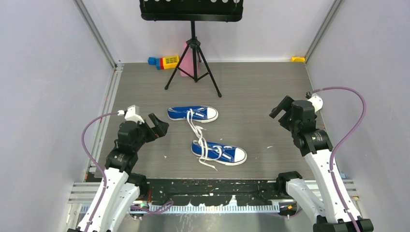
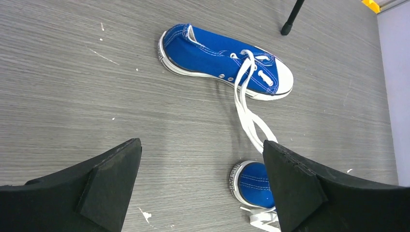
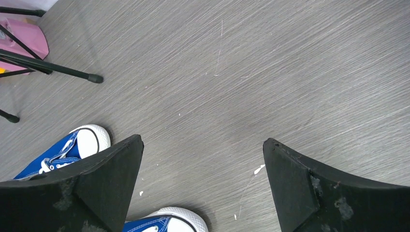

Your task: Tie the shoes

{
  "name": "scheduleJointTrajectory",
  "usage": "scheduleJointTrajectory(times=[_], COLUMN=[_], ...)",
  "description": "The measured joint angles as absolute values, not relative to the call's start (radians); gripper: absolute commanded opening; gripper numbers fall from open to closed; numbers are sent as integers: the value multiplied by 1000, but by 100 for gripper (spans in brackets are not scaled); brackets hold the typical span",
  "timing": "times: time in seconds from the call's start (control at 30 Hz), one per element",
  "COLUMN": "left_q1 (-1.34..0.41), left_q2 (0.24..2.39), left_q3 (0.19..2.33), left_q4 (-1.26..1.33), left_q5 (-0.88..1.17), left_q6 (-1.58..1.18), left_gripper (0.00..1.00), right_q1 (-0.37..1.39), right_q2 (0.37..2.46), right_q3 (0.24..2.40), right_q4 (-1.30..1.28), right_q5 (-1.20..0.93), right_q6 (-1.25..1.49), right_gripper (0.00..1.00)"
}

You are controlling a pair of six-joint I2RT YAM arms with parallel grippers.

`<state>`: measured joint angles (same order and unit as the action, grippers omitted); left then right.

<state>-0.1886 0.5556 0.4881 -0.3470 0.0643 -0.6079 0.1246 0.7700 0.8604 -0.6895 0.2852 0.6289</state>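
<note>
Two blue canvas sneakers lie on the grey table. The far shoe [image 1: 192,113] points its white toe right; it also shows in the left wrist view [image 2: 223,60]. The near shoe [image 1: 220,152] lies closer to the arms, its heel visible in the left wrist view [image 2: 251,183]. Long white laces [image 1: 197,131] trail loose between the two shoes and past the near one. My left gripper [image 1: 162,126] is open and empty, left of the shoes. My right gripper [image 1: 279,110] is open and empty, to their right. White toe caps show in the right wrist view [image 3: 92,139].
A black tripod stand [image 1: 193,58] stands at the back centre, one foot near the far shoe. Pink, yellow and blue toys [image 1: 167,62] lie behind it. A yellow item [image 1: 298,59] sits in the back right corner. Walls close both sides.
</note>
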Motion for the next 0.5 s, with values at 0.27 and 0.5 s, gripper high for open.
scheduleJointTrajectory(times=[0.27, 0.5], left_q1=[-189, -189], left_q2=[502, 492], left_q3=[487, 484], left_q4=[-388, -401], left_q5=[36, 76], left_q6=[-628, -645], left_gripper=[99, 93], right_q1=[125, 125], right_q2=[773, 782], right_q3=[861, 860], right_q4=[-701, -706], right_q5=[266, 201], right_q6=[617, 592], right_gripper=[99, 98])
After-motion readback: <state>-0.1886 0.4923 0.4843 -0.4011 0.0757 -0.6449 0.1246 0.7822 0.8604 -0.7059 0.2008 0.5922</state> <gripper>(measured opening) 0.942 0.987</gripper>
